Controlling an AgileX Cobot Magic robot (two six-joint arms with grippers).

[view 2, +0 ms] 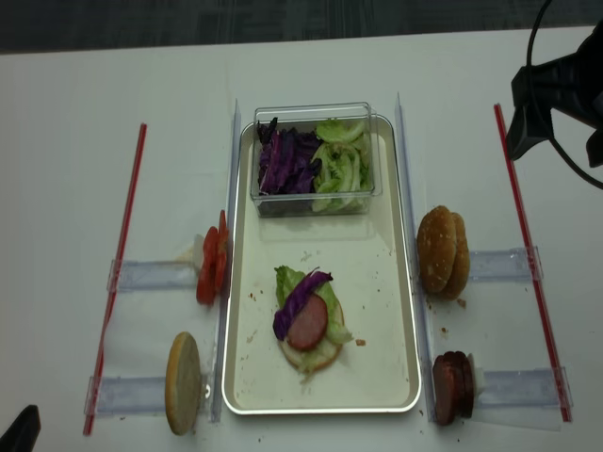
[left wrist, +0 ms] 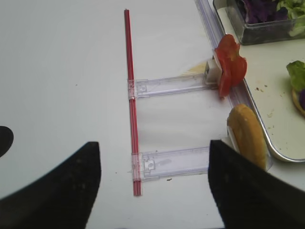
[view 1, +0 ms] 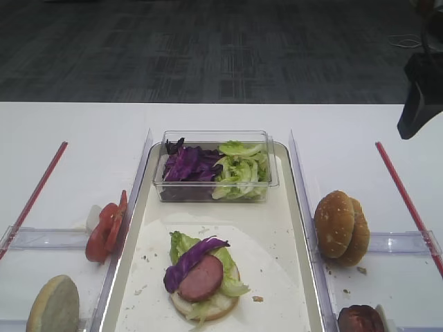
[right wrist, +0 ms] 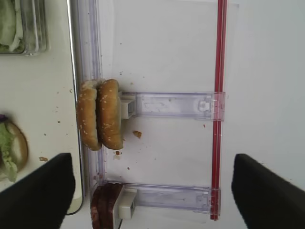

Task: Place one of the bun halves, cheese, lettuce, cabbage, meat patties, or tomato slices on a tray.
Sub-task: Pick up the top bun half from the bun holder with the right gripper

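Observation:
On the long tray (view 1: 296, 207) lies a bun base stacked with lettuce, cabbage and a meat patty (view 1: 202, 278). Two speckled golden bun halves (view 1: 340, 227) (right wrist: 100, 119) stand on edge just right of the tray. Nearer the front are the dark meat patties (view 2: 452, 386) (right wrist: 106, 207). Tomato slices (view 1: 105, 230) (left wrist: 231, 67) stand left of the tray. My right gripper (right wrist: 152, 191) hovers open and empty above the right side tray, back from the buns. My left gripper (left wrist: 152, 186) is open and empty over the left side tray. No cheese is in view.
A clear box (view 1: 214, 166) of purple cabbage and green lettuce sits at the tray's far end. A pale bun half (view 1: 54, 304) (left wrist: 248, 136) stands at the front left. Narrow clear side trays with red strips (view 2: 528, 235) (left wrist: 132, 95) flank the tray.

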